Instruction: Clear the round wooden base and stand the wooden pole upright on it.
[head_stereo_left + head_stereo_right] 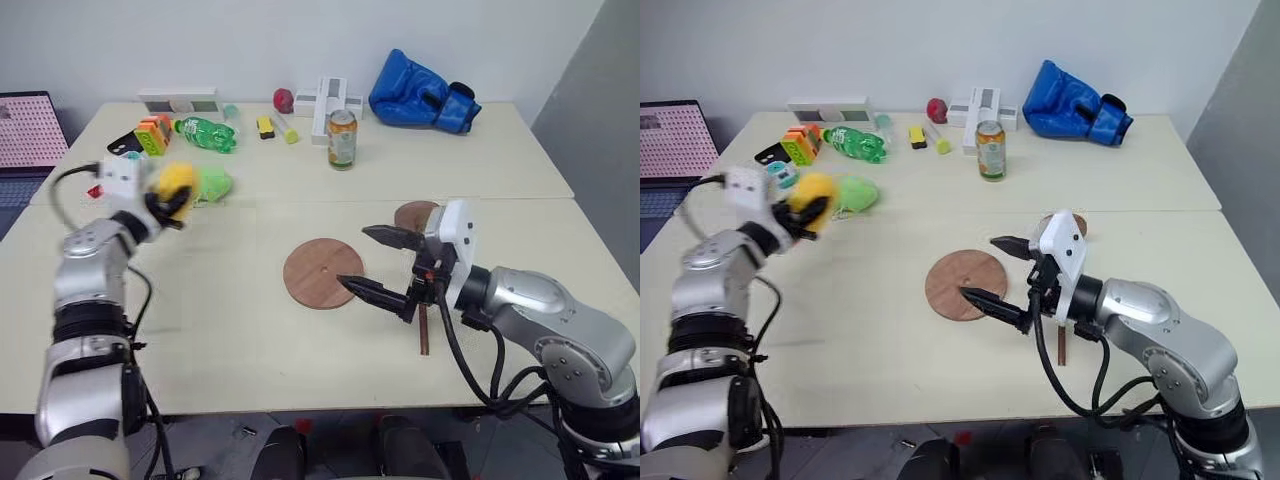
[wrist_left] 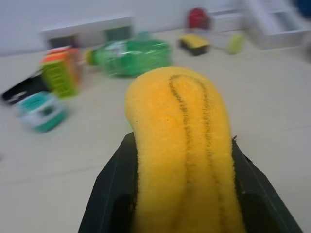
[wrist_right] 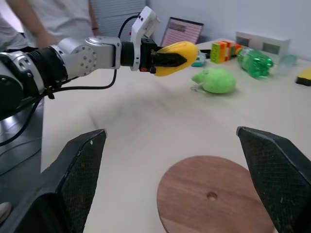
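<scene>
Jaws: your left gripper [image 3: 177,54] is clamped on a yellow plush toy [image 2: 182,145], raised above the table's left side; your right gripper [image 1: 378,262] stands wide apart, empty, pointing left over the base's near-right edge.
Base: you see the round wooden base [image 1: 322,272] flat at mid-table, its top bare and its centre hole showing in the right wrist view.
Pole: the wooden pole [image 1: 424,328] lies flat to the right of the base, mostly behind your right gripper; its small end disc [image 1: 413,213] appears to rest at the far end, though the join is hidden.
Left side: a green plush toy [image 1: 858,193] sits on the table just beyond your left gripper.
Back row: you have a green plastic bottle [image 1: 205,133], an orange-and-green block [image 1: 154,133] and a teal-and-white object [image 2: 41,111], blurred, at far left.
Centre back: a drink can [image 1: 342,139] stands upright, with a white cross-shaped piece [image 1: 331,102] and a small red object [image 1: 284,100] behind it.
Far right: a blue boxing glove [image 1: 420,95] rests at the table [image 1: 250,340] edge.
Margin: a person [image 3: 53,22] stands beyond the table in the right wrist view.
</scene>
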